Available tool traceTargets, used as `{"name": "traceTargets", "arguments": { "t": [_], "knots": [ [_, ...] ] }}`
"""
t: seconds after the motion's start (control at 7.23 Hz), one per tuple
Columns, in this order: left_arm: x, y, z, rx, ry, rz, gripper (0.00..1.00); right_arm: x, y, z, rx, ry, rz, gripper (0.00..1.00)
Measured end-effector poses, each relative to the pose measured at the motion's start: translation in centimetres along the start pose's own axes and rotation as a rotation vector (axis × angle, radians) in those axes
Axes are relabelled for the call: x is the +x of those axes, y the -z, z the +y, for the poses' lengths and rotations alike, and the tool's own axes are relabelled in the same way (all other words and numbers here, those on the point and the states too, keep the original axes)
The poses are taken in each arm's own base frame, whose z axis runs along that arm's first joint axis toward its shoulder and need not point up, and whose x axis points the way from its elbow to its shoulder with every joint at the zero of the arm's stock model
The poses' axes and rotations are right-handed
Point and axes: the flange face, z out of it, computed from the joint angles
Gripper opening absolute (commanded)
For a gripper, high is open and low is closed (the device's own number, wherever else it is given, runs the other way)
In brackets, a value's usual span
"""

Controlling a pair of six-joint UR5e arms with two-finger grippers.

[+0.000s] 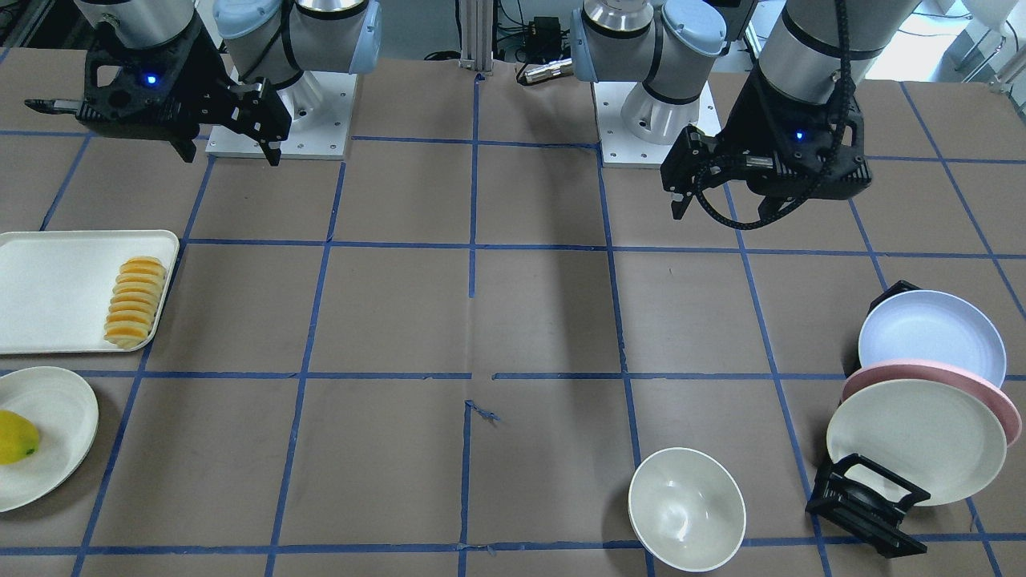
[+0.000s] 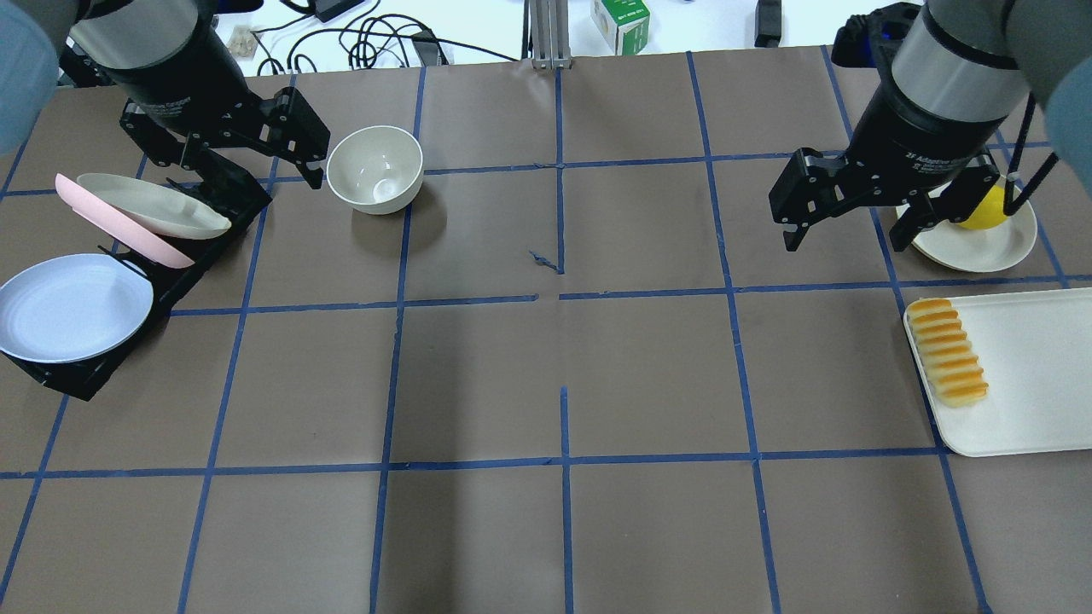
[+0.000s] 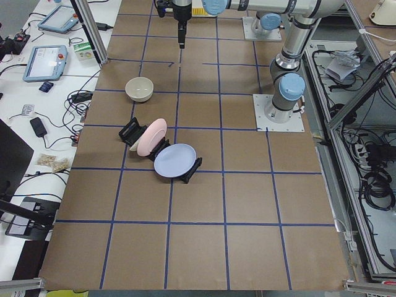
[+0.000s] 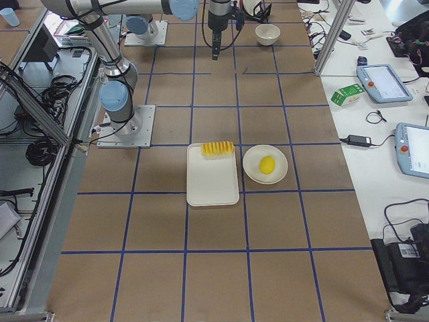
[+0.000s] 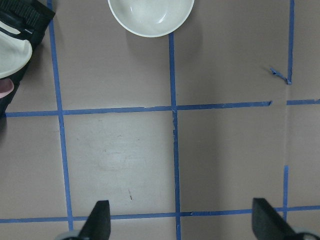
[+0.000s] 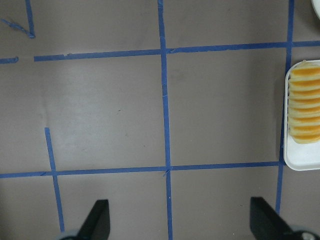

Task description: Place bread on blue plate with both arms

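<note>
The bread is a ridged orange-yellow loaf lying at the edge of a white tray. It also shows in the overhead view and at the right edge of the right wrist view. The blue plate leans in a black rack at the table's other end and also shows in the front view. My left gripper hangs open and empty above bare table beside the rack, its fingertips spread wide. My right gripper hangs open and empty above the table, beyond the tray.
A pink plate and a cream plate stand in the same rack behind the blue one. A cream bowl sits near the left gripper. A yellow fruit lies on a cream plate beside the tray.
</note>
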Motion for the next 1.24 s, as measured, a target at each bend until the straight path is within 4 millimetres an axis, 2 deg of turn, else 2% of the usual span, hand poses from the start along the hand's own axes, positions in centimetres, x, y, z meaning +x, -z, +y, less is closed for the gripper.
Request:
{"name": "traceTargets", "arguments": {
  "t": [0.28,0.41,0.55,0.69,0.97,1.11,1.24],
  "knots": [
    [-0.4,0.6,0.4,0.01,-0.001,-0.01,1.0,0.1,0.0,-0.1,0.004,-0.01,0.004,1.0],
    [-1.8,1.5,0.6,0.025,0.025,-0.017,1.0,0.3,-0.1,-0.1,0.0,-0.012,0.01,1.0],
    [-5.0,2.6,0.6,0.047,0.09,-0.023,1.0,0.9,-0.7,-0.4,-0.012,-0.018,0.014,1.0],
    [-8.8,3.3,0.7,0.058,0.165,-0.033,1.0,2.4,-1.6,-1.0,-0.029,-0.045,0.018,1.0],
    [-19.2,2.8,1.7,0.033,0.333,-0.084,1.0,7.8,-4.3,-2.6,-0.079,-0.146,0.007,1.0],
    [-25.5,1.4,2.6,0.003,0.407,-0.09,1.0,9.8,-5.7,-3.3,-0.088,-0.156,0.005,1.0],
    [-31.6,-1.0,3.9,-0.015,0.477,-0.088,1.0,11.2,-7.5,-4.2,-0.085,-0.139,0.019,1.0]
  ]
}}
